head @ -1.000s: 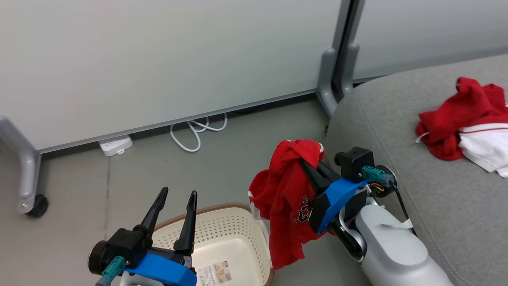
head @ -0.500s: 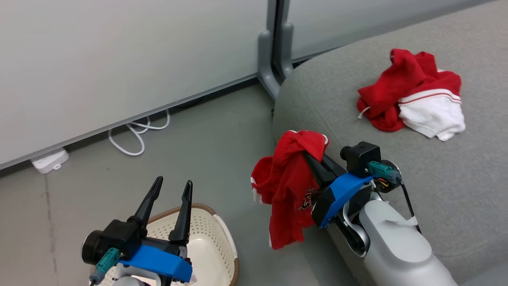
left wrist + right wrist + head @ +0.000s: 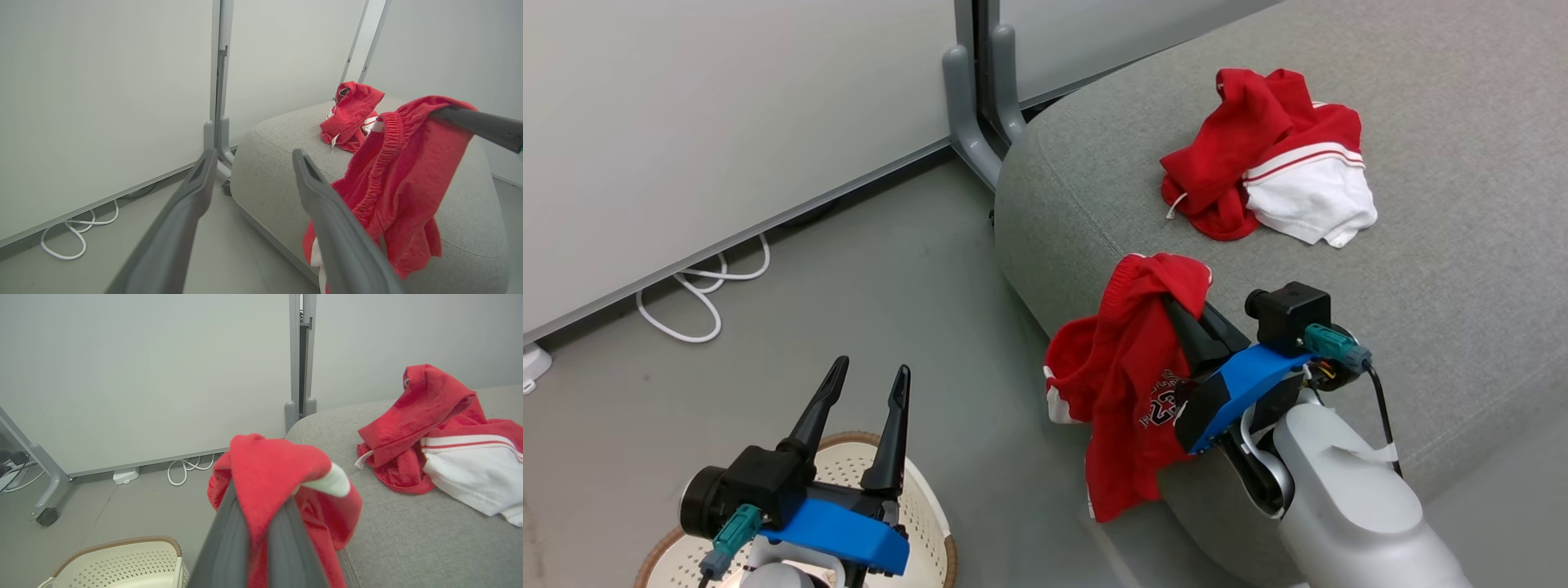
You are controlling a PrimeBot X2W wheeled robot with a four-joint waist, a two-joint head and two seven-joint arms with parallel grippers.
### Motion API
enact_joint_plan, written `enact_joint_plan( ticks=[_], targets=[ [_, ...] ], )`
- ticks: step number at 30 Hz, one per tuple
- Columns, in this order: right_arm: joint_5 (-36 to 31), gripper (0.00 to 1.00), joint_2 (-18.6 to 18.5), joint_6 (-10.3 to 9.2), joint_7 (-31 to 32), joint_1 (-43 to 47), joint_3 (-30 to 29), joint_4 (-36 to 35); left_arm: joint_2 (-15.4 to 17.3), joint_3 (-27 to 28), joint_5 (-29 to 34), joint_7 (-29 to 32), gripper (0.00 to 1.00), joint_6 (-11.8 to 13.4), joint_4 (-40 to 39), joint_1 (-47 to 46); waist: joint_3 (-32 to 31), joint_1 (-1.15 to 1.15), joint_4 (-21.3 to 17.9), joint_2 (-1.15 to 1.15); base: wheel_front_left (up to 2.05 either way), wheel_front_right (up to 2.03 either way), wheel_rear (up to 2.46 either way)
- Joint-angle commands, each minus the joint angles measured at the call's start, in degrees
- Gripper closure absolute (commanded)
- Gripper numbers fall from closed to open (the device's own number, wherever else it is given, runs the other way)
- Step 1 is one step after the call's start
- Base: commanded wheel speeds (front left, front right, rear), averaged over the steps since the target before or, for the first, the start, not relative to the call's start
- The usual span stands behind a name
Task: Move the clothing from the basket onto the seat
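Red held garment (image 3: pixel 1131 359): soft fabric with white trim and a dark number print. It is pinched at its top fold and hangs down beside the seat's rounded corner, clear of the basket. Whether it touches the seat cannot be told.
Second garment (image 3: pixel 1258 163): red with a white panel and red stripe, crumpled on top of the seat, well apart from the held garment.
Seat (image 3: pixel 1462 245): large grey fabric cushion with a rounded edge and a seam line.
Basket (image 3: pixel 927 523): cream perforated plastic with a brown rim, standing on the floor near the seat.
Right gripper (image 3: pixel 1180 318): fingers pressed together on the held garment, tips covered by cloth.
Left gripper (image 3: pixel 872 365): fingers spread apart, poised above the basket.
Floor (image 3: pixel 890 269): grey. A white cable (image 3: pixel 698 302) lies looped at the foot of a pale partition (image 3: pixel 727 106).
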Motion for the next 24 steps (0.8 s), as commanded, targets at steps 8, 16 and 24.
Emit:
enact_joint_plan(
  ticks=[8,16,24],
  targets=[
    [-0.8,1.00,0.1,0.01,-0.8,1.2,-2.0,0.1,0.4,-0.7,0.1,-0.3,0.00,-0.2,0.2,-1.1,0.5,0.00,-0.8,0.00,0.00,0.00,0.00],
    [-1.1,1.00,0.1,0.01,-0.9,1.2,-2.5,-0.2,0.6,-1.2,-0.2,-0.3,0.00,-0.2,0.3,-0.4,0.7,0.00,-0.2,0.00,0.00,0.00,0.00],
    [-2.1,1.00,0.0,0.01,-0.3,-1.7,-4.8,-0.3,1.1,-1.3,0.2,-0.3,0.00,-0.2,-0.5,-1.2,2.6,0.00,0.0,0.00,0.00,0.00,0.00]
  ],
)
